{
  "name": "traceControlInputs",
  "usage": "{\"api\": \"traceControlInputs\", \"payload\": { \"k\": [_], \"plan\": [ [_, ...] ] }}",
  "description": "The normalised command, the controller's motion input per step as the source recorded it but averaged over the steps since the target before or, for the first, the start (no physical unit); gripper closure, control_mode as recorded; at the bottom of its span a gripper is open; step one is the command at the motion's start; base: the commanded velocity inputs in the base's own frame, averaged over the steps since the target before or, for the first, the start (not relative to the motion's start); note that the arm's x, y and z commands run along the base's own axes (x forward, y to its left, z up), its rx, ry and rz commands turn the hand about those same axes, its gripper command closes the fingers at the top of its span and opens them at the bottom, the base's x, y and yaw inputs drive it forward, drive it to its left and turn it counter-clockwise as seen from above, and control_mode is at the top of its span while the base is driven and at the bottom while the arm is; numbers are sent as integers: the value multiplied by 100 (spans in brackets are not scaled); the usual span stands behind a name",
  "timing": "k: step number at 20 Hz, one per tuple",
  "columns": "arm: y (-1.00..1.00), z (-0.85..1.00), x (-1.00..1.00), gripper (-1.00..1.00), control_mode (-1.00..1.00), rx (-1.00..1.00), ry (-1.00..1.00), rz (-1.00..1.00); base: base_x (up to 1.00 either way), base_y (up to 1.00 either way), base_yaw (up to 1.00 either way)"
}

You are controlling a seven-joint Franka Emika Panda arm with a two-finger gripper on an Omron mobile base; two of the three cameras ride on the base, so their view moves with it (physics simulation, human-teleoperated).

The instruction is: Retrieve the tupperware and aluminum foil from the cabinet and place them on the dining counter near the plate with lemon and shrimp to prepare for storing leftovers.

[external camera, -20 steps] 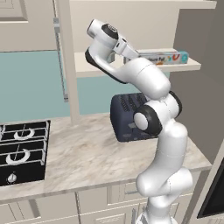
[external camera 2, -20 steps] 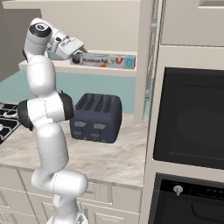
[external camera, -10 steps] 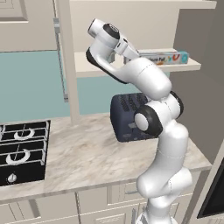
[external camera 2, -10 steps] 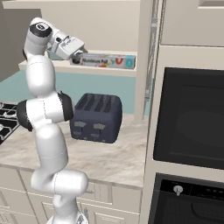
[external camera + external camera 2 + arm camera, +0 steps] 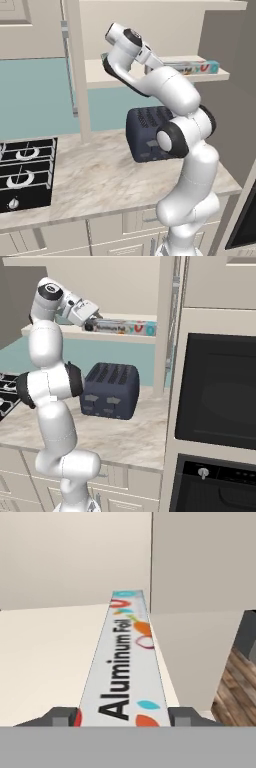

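The end effector point(image 5: 122, 717) is at the near end of the aluminum foil point(image 5: 125, 667), which lies flat along the pale shelf of the cabinet point(image 5: 100, 75). In the hand view the two finger tips point(image 5: 62, 718) stand one on each side of the box, right at its long edges. Whether the pads already press on the cardboard cannot be told from this view; the jaws look partly drawn in around the box rather than fully wide.

Compared with the pictures of a second ago, the arm's pose is slightly changed in both base views: the hand has moved a little to the right, still at the shelf. The box has shifted along with the hand, the fingers already on it. In the inspector's judgement the grasp on the foil is in place.

In the right base view the foil point(image 5: 122, 327) runs along the shelf away from the end effector point(image 5: 96, 318), its teal end farthest from it. The dark toaster point(image 5: 110, 390) stands on the marble tabletop point(image 5: 100, 180) directly below, beside the black hob point(image 5: 22, 172).

Outstanding for the task: the box is not yet lifted off the shelf. The likely hazard is the cabinet's upright panel point(image 5: 200, 612) close beside the box during withdrawal.
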Motion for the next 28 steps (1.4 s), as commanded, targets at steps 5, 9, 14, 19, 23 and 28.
{"api": "traceControlInputs", "payload": {
  "k": [5,9,14,19,23,28],
  "plan": [
    [0,-3,-55,100,-100,0,-4,8,0,0,0],
    [0,0,-99,100,-100,0,-9,12,0,0,0],
    [0,12,-100,100,-100,0,-3,15,0,0,0],
    [-5,3,-100,100,-100,0,0,23,0,0,0],
    [-29,0,-100,100,-100,0,0,39,0,0,0],
    [-18,-6,-61,100,-100,0,3,57,0,0,0]
  ]
}}
